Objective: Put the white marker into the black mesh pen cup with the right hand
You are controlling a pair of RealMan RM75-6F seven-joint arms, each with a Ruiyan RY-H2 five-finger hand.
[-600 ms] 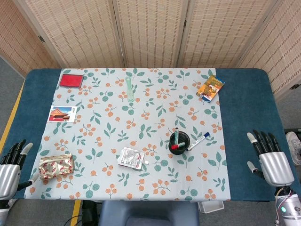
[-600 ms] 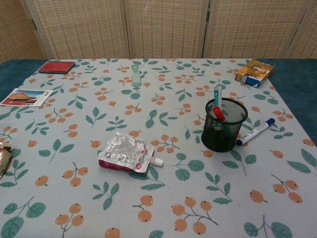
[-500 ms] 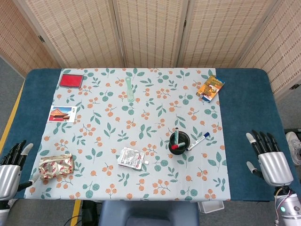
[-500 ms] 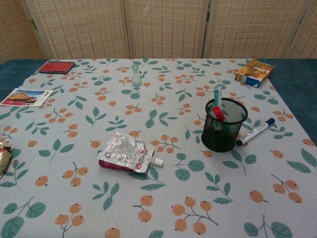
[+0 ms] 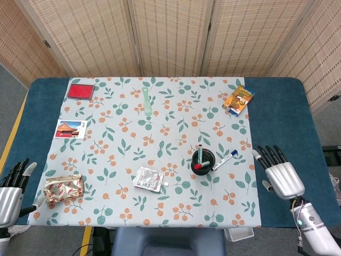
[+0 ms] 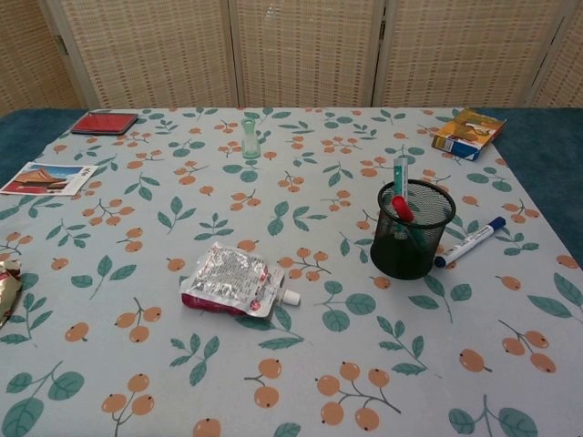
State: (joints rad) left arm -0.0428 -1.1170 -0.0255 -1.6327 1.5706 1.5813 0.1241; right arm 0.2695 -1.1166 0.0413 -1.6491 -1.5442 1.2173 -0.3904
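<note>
The white marker [image 5: 224, 159] with a blue cap lies flat on the floral cloth, just right of the black mesh pen cup [image 5: 203, 162]. In the chest view the marker [image 6: 469, 242] rests against the cup's [image 6: 411, 240] right side. The cup stands upright with pens inside, one red-capped. My right hand [image 5: 281, 175] hovers open over the blue table edge, right of the marker and apart from it. At the lower left corner my left hand [image 5: 11, 188] stays open and holds nothing. Neither hand shows in the chest view.
A silver pouch [image 5: 149, 178] lies left of the cup. A crumpled gold wrapper [image 5: 64, 188] sits near my left hand. A postcard [image 5: 70, 129], red case [image 5: 81, 90], green bottle [image 5: 147, 101] and orange box [image 5: 238, 99] lie farther back.
My right hand has moved left and forward toward the cloth's right edge, closer to the marker. The left hand and the objects have not moved.
</note>
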